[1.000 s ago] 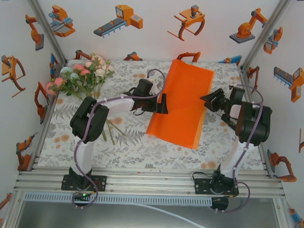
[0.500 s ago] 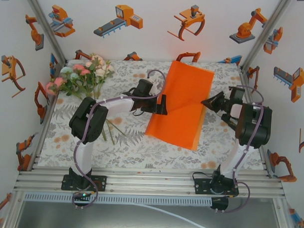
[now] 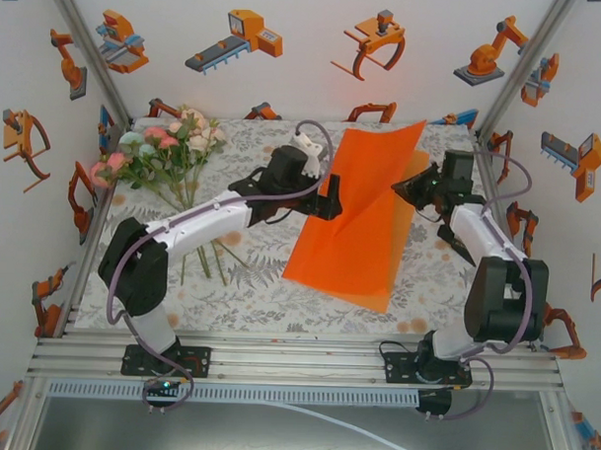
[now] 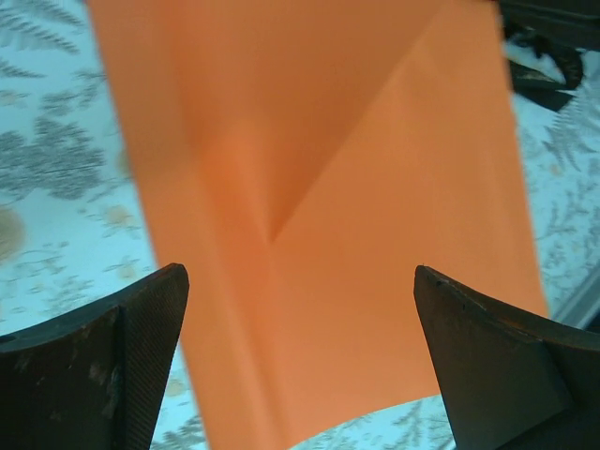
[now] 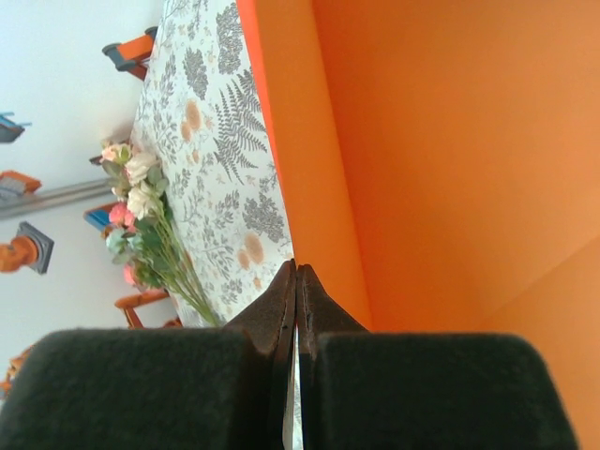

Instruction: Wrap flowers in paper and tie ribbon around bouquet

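Top external view: a large bright orange sheet of plain paper [image 3: 354, 237] at two o'clock on the leaf-patterned table [image 3: 249, 292], one side raised.
My right gripper [image 3: 405, 189] is closed flat on the sheet's three o'clock edge and seems to pinch it, since that side stands up while the nine o'clock side lies flat. My left gripper [image 3: 331, 199] hangs wide open at the nine o'clock edge, holding nothing. The bunch of pink, white and cream roses with thin green stems [image 3: 165, 149] lies at ten o'clock, well apart. I judge the sheet light, floppy and easily creased, best pinched gently at an edge or corner.
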